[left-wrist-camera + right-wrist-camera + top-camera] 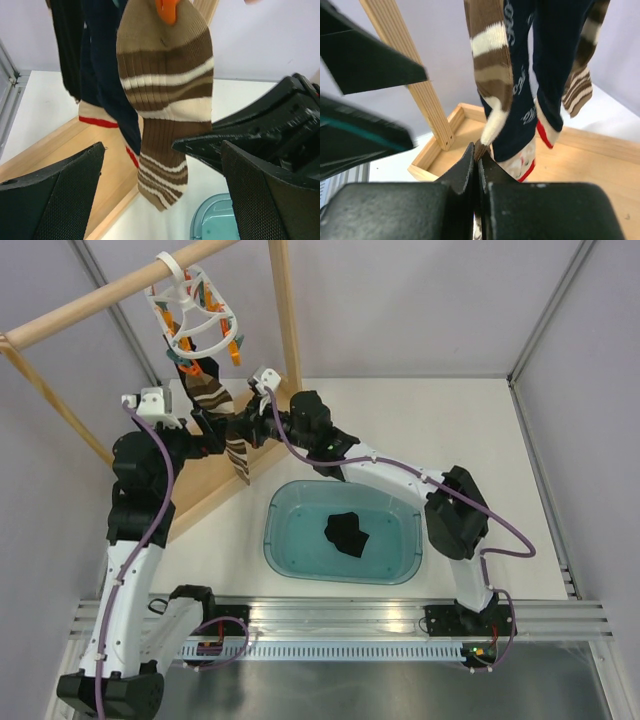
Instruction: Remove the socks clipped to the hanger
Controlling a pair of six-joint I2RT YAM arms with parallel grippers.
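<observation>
The white ring hanger (190,305) hangs from the wooden pole, with orange clips holding several socks (205,390). My right gripper (478,150) is shut on the side edge of a brown, tan and white striped sock (492,75); in the top view this gripper (255,425) is beside the hanging socks. My left gripper (162,147) is open and empty, with its fingers (60,195) on either side of the same striped sock (165,100) held by an orange clip (166,9). A navy sock (107,65) with red-trimmed patches hangs behind it. A black sock (347,533) lies in the teal tub.
The teal plastic tub (300,560) sits in front of the arms. The wooden rack has a post (410,65) and a base frame (600,145) below the socks. The two grippers are close together under the hanger.
</observation>
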